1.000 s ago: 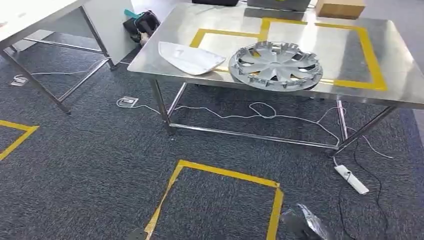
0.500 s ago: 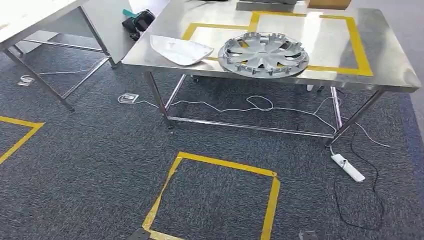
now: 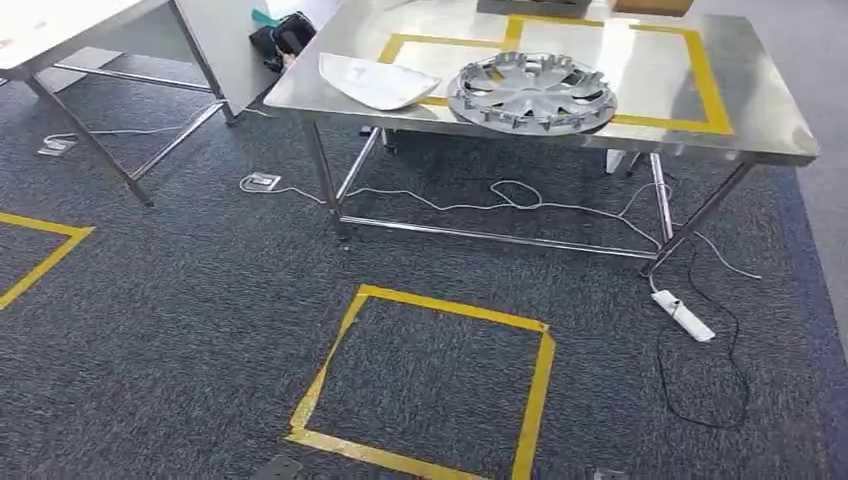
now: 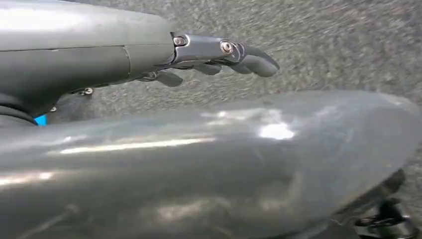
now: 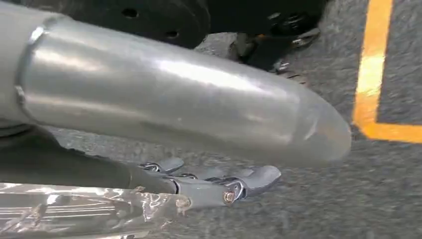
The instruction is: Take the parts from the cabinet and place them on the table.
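Glossy steel table (image 3: 760, 120) (mirror-bright), matt silver plastic hubcap (image 3: 532, 91).

camera shifted, table (image 3: 770, 120) and floor square (image 3: 430, 385) now higher in frame

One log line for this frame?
table: hubcap, white panel on top | left hand: empty, over carpet | right hand: beside wrapped item, grip unclear

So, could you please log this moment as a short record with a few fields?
table: steel table marked with yellow tape
parts on table: silver hubcap near the front edge, white panel lying flat beside it, apart
floor: dark carpet with a yellow tape square, white power strip and cables under the table
left hand: holds nothing, fingers slightly curled
right hand: holds nothing, over the carpet
other: second table nearby
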### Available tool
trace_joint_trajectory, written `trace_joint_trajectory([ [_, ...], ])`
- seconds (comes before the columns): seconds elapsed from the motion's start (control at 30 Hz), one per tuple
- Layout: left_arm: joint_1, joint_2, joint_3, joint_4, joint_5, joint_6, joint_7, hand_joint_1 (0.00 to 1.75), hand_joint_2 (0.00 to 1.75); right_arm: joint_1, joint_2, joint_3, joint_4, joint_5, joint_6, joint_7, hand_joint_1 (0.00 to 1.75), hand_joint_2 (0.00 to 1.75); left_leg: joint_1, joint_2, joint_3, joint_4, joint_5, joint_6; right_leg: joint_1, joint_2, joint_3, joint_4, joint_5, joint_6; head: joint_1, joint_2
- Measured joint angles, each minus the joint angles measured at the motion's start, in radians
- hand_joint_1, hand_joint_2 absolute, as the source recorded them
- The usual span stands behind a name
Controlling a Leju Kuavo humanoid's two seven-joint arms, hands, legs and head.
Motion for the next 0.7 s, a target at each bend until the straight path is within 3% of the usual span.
trace_joint_trajectory([
  [0.03,-0.001,0.000,0.000,0.000,0.000,0.000,0.000,0.00,0.00,-0.004,0.000,0.000,0.000,0.001,0.000,0.000,0.00,0.00,0.000,-0.001,-0.007,0.005,0.011,-0.005,-0.001,0.001,0.074,-0.108,-0.023,0.000,0.000,0.000],
  [0.07,0.000,0.000,0.000,-0.002,0.000,0.000,0.000,0.00,0.00,-0.009,0.000,-0.001,0.000,0.001,0.000,0.000,0.00,0.00,-0.002,-0.002,-0.015,0.008,0.020,-0.011,0.004,0.003,0.147,-0.221,-0.075,0.001,0.001,0.000],
  [0.1,0.000,0.000,0.000,-0.002,0.000,0.000,0.000,0.00,0.00,-0.010,0.000,-0.001,0.001,0.001,0.000,0.000,0.00,0.00,-0.001,-0.001,-0.013,0.006,0.031,-0.015,0.006,0.007,0.151,-0.231,-0.077,-0.014,-0.005,0.000],
  [0.13,0.000,0.000,0.000,-0.002,0.000,0.000,0.000,0.00,0.00,-0.008,0.000,-0.001,0.003,0.001,0.000,-0.001,0.00,0.00,0.001,-0.001,-0.011,0.003,0.039,-0.019,0.008,0.009,0.132,-0.227,-0.068,-0.015,-0.001,0.000],
  [0.17,-0.002,0.000,0.000,-0.002,0.000,0.000,0.000,0.00,0.00,-0.010,0.000,-0.003,0.004,0.001,0.000,0.000,0.00,0.00,0.003,-0.002,-0.015,0.004,0.048,-0.024,0.012,0.009,0.126,-0.221,-0.068,-0.022,0.000,0.000],
  [0.23,0.000,0.002,0.000,-0.002,0.000,0.000,0.000,0.00,0.00,-0.012,0.003,-0.006,0.009,0.004,-0.001,0.001,0.00,0.00,0.003,-0.005,-0.027,0.009,0.046,-0.035,0.005,0.004,0.107,-0.224,-0.050,-0.046,-0.002,0.000],
  [0.27,0.002,0.002,0.000,-0.002,0.000,0.000,0.001,0.00,0.00,-0.014,0.003,-0.007,0.008,0.008,-0.006,0.003,0.00,0.00,0.004,-0.005,-0.044,0.047,-0.030,-0.043,0.005,0.004,0.089,-0.224,-0.035,-0.055,-0.004,0.000],
  [0.33,0.002,0.002,0.001,-0.002,0.000,0.000,0.002,0.00,0.00,-0.014,0.003,-0.007,0.008,0.019,-0.017,0.009,0.00,0.00,0.006,-0.005,-0.075,0.193,-0.172,-0.051,0.007,0.004,0.068,-0.223,-0.009,-0.061,-0.010,0.000],
  [0.37,0.002,0.002,0.001,-0.002,0.000,0.000,0.002,0.00,0.00,-0.014,0.003,-0.007,0.009,0.024,-0.021,0.010,0.00,0.00,0.007,-0.005,-0.084,0.264,-0.204,-0.053,0.008,0.003,0.050,-0.223,0.000,-0.062,-0.013,0.000],
  [0.4,0.002,0.002,0.001,-0.002,0.000,0.000,0.002,0.00,0.00,-0.014,0.003,-0.007,0.009,0.032,-0.027,0.012,0.00,0.00,0.008,-0.005,-0.086,0.313,-0.186,-0.054,0.008,0.003,0.033,-0.221,0.014,-0.062,-0.012,0.000],
  [0.43,0.002,0.002,0.002,-0.002,0.000,0.002,0.002,0.00,0.00,-0.014,0.003,-0.007,0.009,0.038,-0.032,0.014,0.00,0.00,0.009,-0.005,-0.080,0.333,-0.128,-0.054,0.009,-0.005,0.014,-0.218,0.024,-0.060,-0.012,0.000],
  [0.47,0.002,0.002,0.002,-0.002,0.000,0.005,0.009,0.00,0.00,-0.014,0.003,-0.007,0.009,0.047,-0.039,0.016,0.00,0.00,0.009,-0.004,-0.061,0.323,-0.074,-0.054,0.009,-0.013,-0.002,-0.214,0.033,-0.059,-0.013,0.000],
  [0.5,0.001,0.002,0.002,-0.003,0.000,0.008,0.016,0.00,0.00,-0.014,0.003,-0.007,0.009,0.055,-0.042,0.017,0.00,0.00,0.010,-0.002,-0.029,0.284,-0.037,-0.053,0.009,-0.019,-0.016,-0.208,0.040,-0.057,-0.012,0.000],
  [0.53,0.000,0.002,0.004,-0.003,0.000,0.011,0.027,0.00,0.00,-0.014,0.003,-0.007,0.009,0.063,-0.045,0.018,0.00,0.00,0.011,0.016,0.028,0.211,-0.039,-0.053,0.010,-0.024,-0.024,-0.202,0.046,-0.053,-0.012,0.000],
  [0.57,-0.001,0.000,0.005,-0.004,0.000,0.013,0.034,0.00,0.00,-0.013,0.003,-0.007,0.009,0.071,-0.047,0.019,0.00,0.00,0.010,0.058,0.103,0.115,-0.080,-0.052,0.016,-0.029,-0.029,-0.197,0.049,-0.048,-0.014,0.000],
  [0.6,-0.005,0.000,0.006,-0.005,0.000,0.012,0.038,0.00,0.00,-0.012,0.005,-0.006,0.010,0.075,-0.047,0.019,0.00,0.00,0.005,0.061,0.150,0.030,-0.110,-0.045,0.016,-0.039,-0.033,-0.189,0.051,-0.045,-0.010,0.000],
  [0.63,-0.009,0.000,0.008,-0.006,0.000,0.013,0.044,0.00,0.00,-0.014,0.005,-0.006,0.010,0.077,-0.048,0.020,0.00,0.00,0.006,0.050,0.151,0.003,-0.130,-0.034,0.017,-0.051,-0.040,-0.183,0.059,-0.037,-0.012,0.000],
  [0.7,-0.009,-0.001,0.013,-0.009,0.001,0.013,0.056,0.00,0.00,-0.017,0.005,-0.006,0.010,0.083,-0.046,0.022,0.00,0.00,0.002,0.031,0.133,0.004,-0.127,-0.020,0.014,-0.072,-0.050,-0.182,0.070,-0.029,-0.009,0.000],
])
